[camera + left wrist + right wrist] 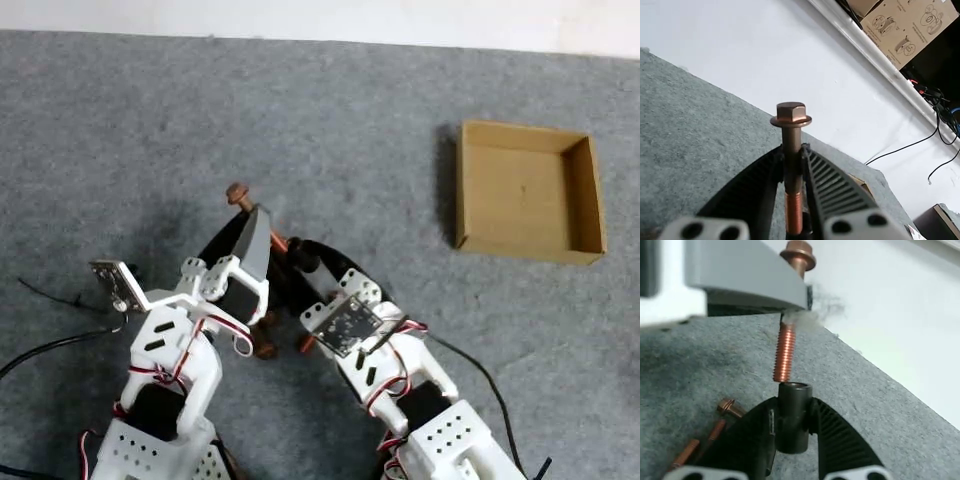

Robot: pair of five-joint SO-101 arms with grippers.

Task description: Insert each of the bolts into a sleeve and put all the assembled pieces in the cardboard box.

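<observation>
Right wrist view: right gripper [792, 402] clamps black sleeve [792, 426] upright; left gripper [793, 149] pinches copper bolt [791, 131], threaded tip just above sleeve mouth, high over the table's middle. Loose bolts [722, 421] beside. Cardboard box [528, 190] toward far right corner.

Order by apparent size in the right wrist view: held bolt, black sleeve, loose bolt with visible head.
1. held bolt
2. black sleeve
3. loose bolt; it lies farther off, so its last place is unsure.
</observation>
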